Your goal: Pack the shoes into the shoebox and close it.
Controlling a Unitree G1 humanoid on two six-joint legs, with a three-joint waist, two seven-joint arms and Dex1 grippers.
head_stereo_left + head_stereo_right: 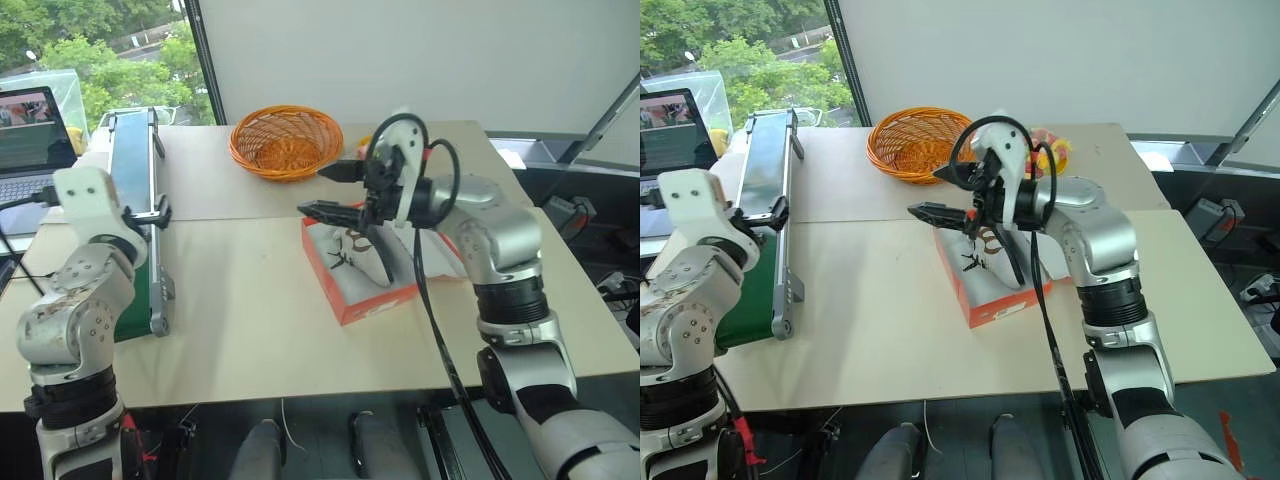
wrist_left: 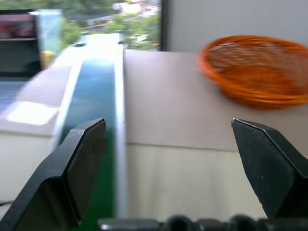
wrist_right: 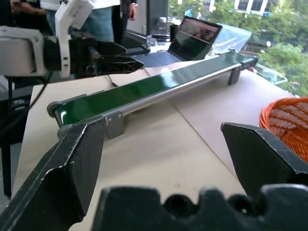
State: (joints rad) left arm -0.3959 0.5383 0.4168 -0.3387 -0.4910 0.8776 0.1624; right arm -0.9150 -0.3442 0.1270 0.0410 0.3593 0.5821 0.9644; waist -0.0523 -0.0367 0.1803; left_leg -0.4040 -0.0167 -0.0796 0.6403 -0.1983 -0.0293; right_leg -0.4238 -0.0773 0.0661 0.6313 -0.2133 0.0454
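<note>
The red-orange shoebox (image 1: 352,300) lies open in the middle of the table, white inside. White shoes (image 1: 362,256) with dark laces lie in it, partly hidden by my right gripper (image 1: 326,191). That gripper hangs open and empty just above the box's far left corner, pointing left. Its wrist view looks between its fingers (image 3: 72,163) at the conveyor. My left gripper (image 1: 158,213) is far to the left over the conveyor, open and empty, with its fingers (image 2: 72,163) wide apart. I cannot make out the box's lid behind the right arm.
A round orange wicker basket (image 1: 286,141) stands behind the box. A green conveyor belt (image 1: 130,160) runs along the table's left side, with a laptop (image 1: 30,140) beyond it. Something yellow and red (image 1: 1050,150) lies behind the right wrist. A person (image 3: 103,19) stands past the conveyor.
</note>
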